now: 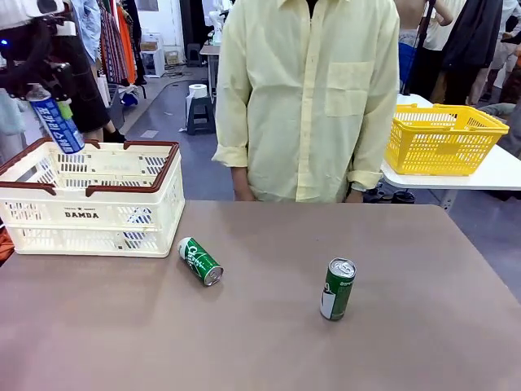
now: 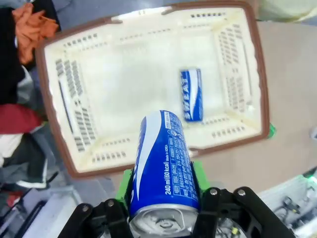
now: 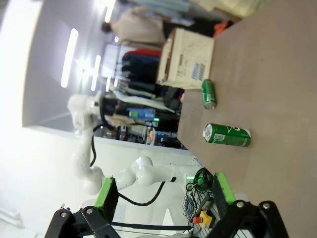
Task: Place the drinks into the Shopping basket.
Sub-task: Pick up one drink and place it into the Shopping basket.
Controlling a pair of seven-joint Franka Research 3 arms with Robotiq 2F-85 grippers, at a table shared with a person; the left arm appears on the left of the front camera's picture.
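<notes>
Your left gripper [image 2: 162, 179] has its green pads clamped on a slim blue can [image 2: 163, 168], smooth metal with white lettering and a silver top, held tilted above the left rim of the Shopping basket [image 1: 130, 189]; the basket is a cream slotted plastic crate with a dark brown rim, sitting at the far left corner of the matte brown desk [image 1: 407, 342]; a second blue can [image 2: 191, 94] lies on its side on the basket floor; one green can [image 1: 200, 261] lies on its side just beside the basket's near right corner; the other green can [image 1: 337, 288] stands upright near the desk's middle, slightly right; your right gripper [image 3: 163, 198] has its fingers spread wide, holding nothing.
</notes>
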